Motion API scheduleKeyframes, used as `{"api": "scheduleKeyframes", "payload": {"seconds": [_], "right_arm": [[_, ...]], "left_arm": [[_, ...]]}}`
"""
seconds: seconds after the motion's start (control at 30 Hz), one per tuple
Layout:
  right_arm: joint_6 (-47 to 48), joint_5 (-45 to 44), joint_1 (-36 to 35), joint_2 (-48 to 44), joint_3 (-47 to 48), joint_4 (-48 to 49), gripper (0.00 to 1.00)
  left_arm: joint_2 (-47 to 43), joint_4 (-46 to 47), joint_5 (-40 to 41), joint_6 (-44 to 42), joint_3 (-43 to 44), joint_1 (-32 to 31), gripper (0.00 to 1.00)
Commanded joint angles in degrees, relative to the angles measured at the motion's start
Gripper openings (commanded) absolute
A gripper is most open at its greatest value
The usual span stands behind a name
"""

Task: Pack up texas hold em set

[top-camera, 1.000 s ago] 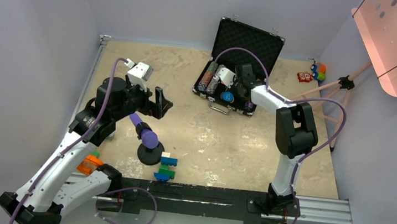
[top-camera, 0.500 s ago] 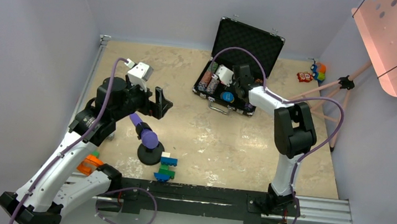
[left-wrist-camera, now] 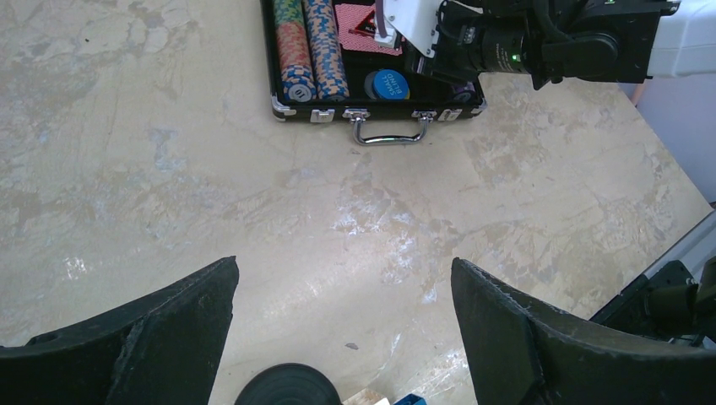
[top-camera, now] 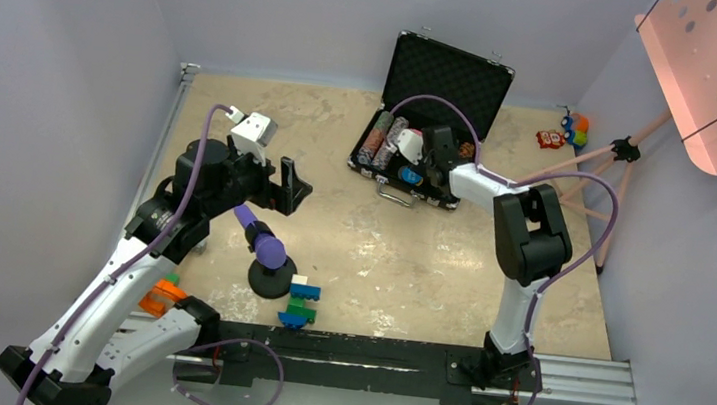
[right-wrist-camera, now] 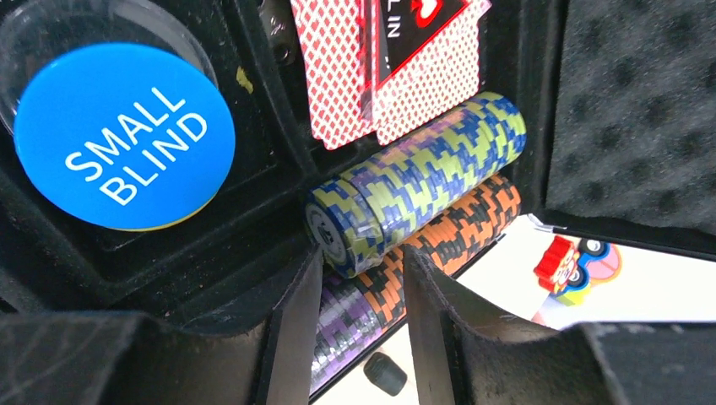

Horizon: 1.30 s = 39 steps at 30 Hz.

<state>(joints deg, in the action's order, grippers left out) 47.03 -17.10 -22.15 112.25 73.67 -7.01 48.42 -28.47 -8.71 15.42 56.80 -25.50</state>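
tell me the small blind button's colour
The small blind button is blue, white lettering; best in right wrist view.

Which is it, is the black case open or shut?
Open. The case has its lid standing up at the back, foam showing; chips and a blue button lie uncovered inside.

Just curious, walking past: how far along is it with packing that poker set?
Mostly done: chip rows, cards and the blue button sit in the case. The right gripper, jaws apart, hovers at a chip stack inside. The left gripper hangs open. Left: shut the lid.
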Motion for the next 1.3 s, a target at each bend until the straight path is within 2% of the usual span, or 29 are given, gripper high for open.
{"api": "scheduleKeyframes", "payload": {"seconds": [0.0, 0.17, 0.37, 0.6, 0.7, 0.87, 1.03, 1.27], "right_arm": [[-0.09, -1.59, 0.4, -2.23, -1.59, 3.67, 0.43], [-1.47, -1.36, 0.42, -2.76, -2.37, 4.88, 0.45], [-4.66, 0.53, 0.37, -5.54, -2.76, 4.58, 0.53], [-11.42, 4.12, 0.54, -17.63, -9.74, 6.32, 0.59], [-16.41, 6.7, 1.41, -22.23, -9.82, 6.73, 0.63], [-26.19, 12.7, 5.72, -24.0, 0.4, 1.68, 0.65], [-37.91, 19.56, 10.99, -19.14, 16.07, -5.34, 0.67], [-52.41, 27.52, 17.59, -13.05, 26.94, -4.49, 0.71]], "left_arm": [[0.07, 0.61, 0.16, -0.57, 2.4, 0.27, 0.99], [0.01, 0.61, 0.12, -0.57, 2.36, 0.27, 0.99], [-0.08, 0.62, 0.07, -0.7, 2.36, 0.27, 1.0], [-1.13, 1.18, 0.67, -0.65, 1.97, 0.28, 1.0], [-0.89, 1.3, 0.4, -0.49, 1.92, 0.27, 1.0], [-0.87, 1.4, 0.79, -0.56, 1.8, 0.27, 1.0], [-0.53, 1.31, 1.62, -0.99, 1.8, 0.29, 1.0], [-0.21, 1.31, 1.77, -1.36, 1.69, 0.29, 1.0]]}}
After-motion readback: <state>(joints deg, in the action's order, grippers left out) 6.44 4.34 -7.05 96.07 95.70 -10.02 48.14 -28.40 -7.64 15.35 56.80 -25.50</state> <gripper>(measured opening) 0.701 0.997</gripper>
